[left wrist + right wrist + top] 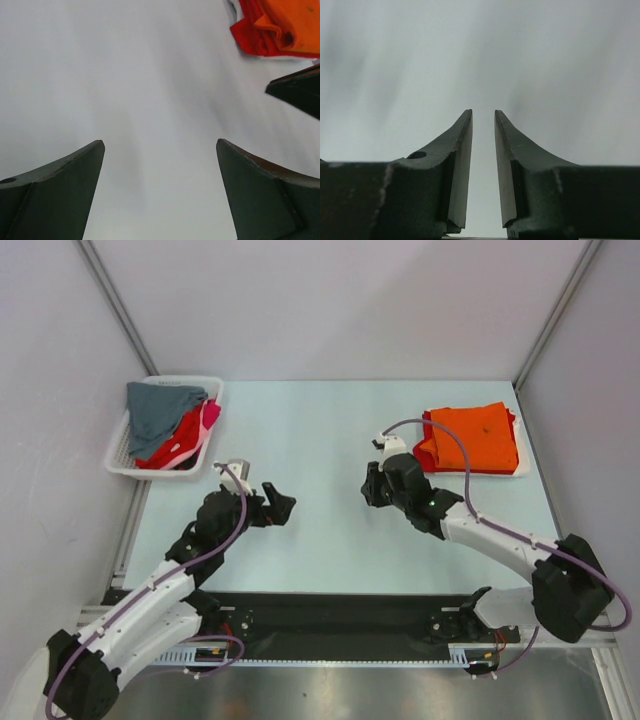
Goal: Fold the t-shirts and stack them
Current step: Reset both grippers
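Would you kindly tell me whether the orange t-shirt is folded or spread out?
Folded: the orange t-shirt forms a compact rectangle with a doubled edge, stacked on a red t-shirt.

The top camera sits high above and behind the arm bases and looks steeply down. The bases lie at 6 o'clock and the whole table [330, 440] runs toward 12. The left wrist camera rides low and close over the table, facing out between the wide-apart fingers of the left gripper [160, 145]. It catches the orange t-shirt [300, 20] on the red t-shirt [250, 42] at 1 o'clock, a stack the top view shows at 2 o'clock. The right wrist camera sits tight behind the near-touching fingers of the right gripper [483, 114] and faces only blurred pale tabletop.
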Tool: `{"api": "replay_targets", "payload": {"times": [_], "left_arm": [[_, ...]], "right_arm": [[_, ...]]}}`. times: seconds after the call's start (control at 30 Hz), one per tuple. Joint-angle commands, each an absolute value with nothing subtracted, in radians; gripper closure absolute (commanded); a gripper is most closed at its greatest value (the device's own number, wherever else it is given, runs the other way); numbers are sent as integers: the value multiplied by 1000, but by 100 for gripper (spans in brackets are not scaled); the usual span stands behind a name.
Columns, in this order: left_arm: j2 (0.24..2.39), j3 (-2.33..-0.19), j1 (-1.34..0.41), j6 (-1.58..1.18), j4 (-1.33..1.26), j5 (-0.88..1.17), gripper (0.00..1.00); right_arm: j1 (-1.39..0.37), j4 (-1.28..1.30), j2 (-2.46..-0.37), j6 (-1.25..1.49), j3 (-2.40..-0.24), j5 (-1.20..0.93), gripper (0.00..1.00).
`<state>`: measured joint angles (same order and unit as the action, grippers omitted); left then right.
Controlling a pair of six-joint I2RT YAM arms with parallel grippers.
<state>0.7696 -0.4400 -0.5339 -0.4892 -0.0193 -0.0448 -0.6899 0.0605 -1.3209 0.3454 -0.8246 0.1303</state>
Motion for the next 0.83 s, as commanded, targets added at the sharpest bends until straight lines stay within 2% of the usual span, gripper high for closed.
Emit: {"api": "replay_targets", "payload": {"times": [0.0, 0.07, 0.1, 0.2, 0.27, 0.43, 0.8], "left_arm": [[686, -371, -537, -482, -29, -9, 0], [641, -348, -538, -443, -8, -24, 0], [626, -342, -538, -434, 32, -44, 0], [557, -296, -543, -402, 51, -55, 0], [487, -244, -546, -416, 43, -66, 0], [407, -209, -546, -413, 3, -100, 0], [502, -235, -546, -416, 3, -91, 0]], "right_arm": [[-724, 64, -1189, 310, -760, 251, 70], [-727, 17, -1116, 337, -668, 253, 59], [-727, -9, -1092, 348, -628, 242, 30], [-730, -124, -1014, 359, -459, 218, 3], [-730, -161, -993, 365, -398, 276, 0], [-719, -169, -980, 365, -413, 337, 0], [-726, -184, -973, 371, -408, 307, 0]]}}
